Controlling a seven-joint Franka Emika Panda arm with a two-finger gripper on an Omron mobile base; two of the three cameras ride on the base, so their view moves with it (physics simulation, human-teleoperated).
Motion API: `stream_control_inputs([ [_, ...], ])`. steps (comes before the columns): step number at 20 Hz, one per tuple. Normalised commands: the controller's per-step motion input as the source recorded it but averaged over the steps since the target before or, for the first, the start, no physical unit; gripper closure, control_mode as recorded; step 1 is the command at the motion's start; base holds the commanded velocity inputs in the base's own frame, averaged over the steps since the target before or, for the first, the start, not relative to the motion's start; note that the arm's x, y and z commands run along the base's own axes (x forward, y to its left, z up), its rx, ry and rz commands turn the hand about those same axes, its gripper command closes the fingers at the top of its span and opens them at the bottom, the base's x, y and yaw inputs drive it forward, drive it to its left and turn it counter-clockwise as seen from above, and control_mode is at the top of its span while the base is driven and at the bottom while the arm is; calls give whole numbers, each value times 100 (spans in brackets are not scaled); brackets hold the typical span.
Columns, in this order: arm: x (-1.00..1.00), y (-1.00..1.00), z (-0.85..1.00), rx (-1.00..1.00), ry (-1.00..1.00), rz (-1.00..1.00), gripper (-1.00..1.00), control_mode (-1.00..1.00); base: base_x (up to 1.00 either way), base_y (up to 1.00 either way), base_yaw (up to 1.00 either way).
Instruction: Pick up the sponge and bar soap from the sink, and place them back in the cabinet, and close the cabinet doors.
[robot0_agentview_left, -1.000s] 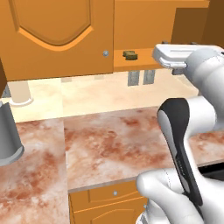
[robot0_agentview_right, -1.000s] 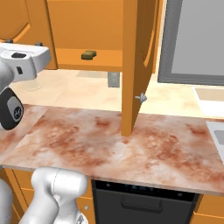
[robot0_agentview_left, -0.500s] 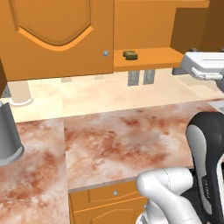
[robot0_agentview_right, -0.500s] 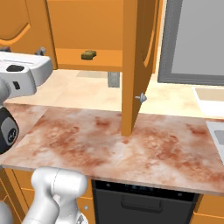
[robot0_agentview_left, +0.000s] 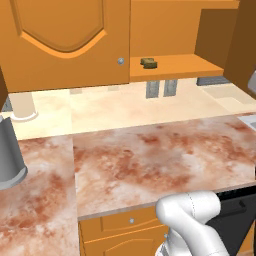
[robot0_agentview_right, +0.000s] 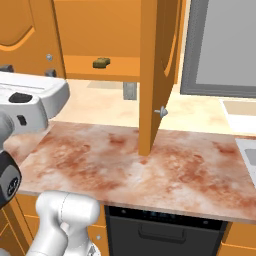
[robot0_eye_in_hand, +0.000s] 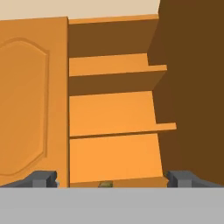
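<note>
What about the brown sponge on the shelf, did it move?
No. The sponge lies at the same spot on the cabinet shelf as before, just right of the closed door's knob.

Counts in the kitchen
One sponge (robot0_agentview_left: 148, 63) is lying in one cabinet (robot0_agentview_left: 175, 30), two doors (robot0_agentview_left: 60, 45) are hanging, three shelves (robot0_eye_in_hand: 113, 113) are showing.

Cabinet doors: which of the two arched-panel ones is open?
The right orange-brown arched-panel door is swung out, edge-on over the counter; the left door lies shut, flat against the cabinet.
</note>
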Motion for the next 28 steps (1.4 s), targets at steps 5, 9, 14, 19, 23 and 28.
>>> stream_control_inputs([
  [5,-35,-34,-10,0,0,0,-100,-100,0,0,0],
  [9,-32,-27,-17,0,0,0,-100,-100,0,0,0],
  [14,-34,-18,-17,0,0,0,-100,-100,0,0,0],
  [19,-23,-19,-18,0,0,0,-100,-100,0,0,0],
  [23,-1,-25,-23,0,-3,0,-100,-100,0,0,0],
  [28,0,-34,-22,0,-3,0,-100,-100,0,0,0],
])
